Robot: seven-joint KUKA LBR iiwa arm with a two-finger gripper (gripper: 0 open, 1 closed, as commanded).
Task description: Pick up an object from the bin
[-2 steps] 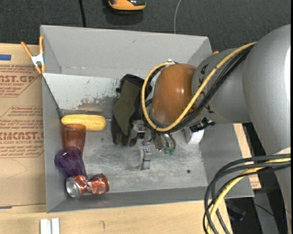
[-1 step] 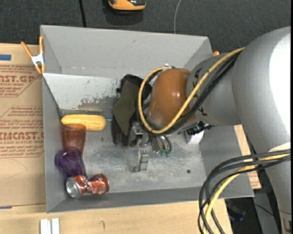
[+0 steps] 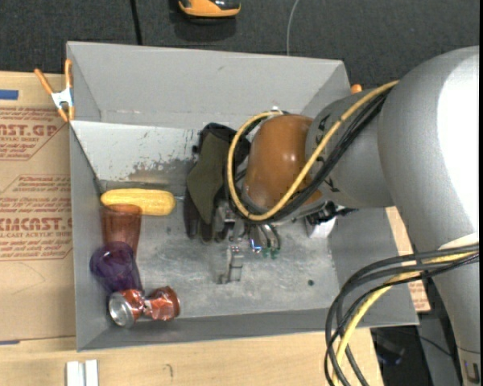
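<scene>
Grey metal walls make a big bin (image 3: pixel 201 95) that sits on a pale wood counter (image 3: pixel 225 360). A fat silver arm (image 3: pixel 423 151) comes in from the right. It has a round orange cover (image 3: pixel 278 163) on its wrist, and yellow cables (image 3: pixel 338 127) loop around it.

Under the cover, the pincer (image 3: pixel 232 264) points down at the middle of the bin floor. I cannot tell if the pincer is released or clenched. It is over a bare, scratched bit of floor.

The closest thing is a dark green cloth (image 3: pixel 203 175). It is floppy and bunched up. It lies near the back wall, just beside the pincer, up and to the left of it. A small white thing (image 3: pixel 322 225) peeks out from under the arm on the right.

Four more things lie in a row down the left side, well apart from the pincer. First is a long yellow thing (image 3: pixel 138 202). Just beside it is a red-brown cup (image 3: pixel 121 227). Then comes a purple cup (image 3: pixel 113 268). Last is a crushed red can (image 3: pixel 145 305) near the front left corner.
</scene>
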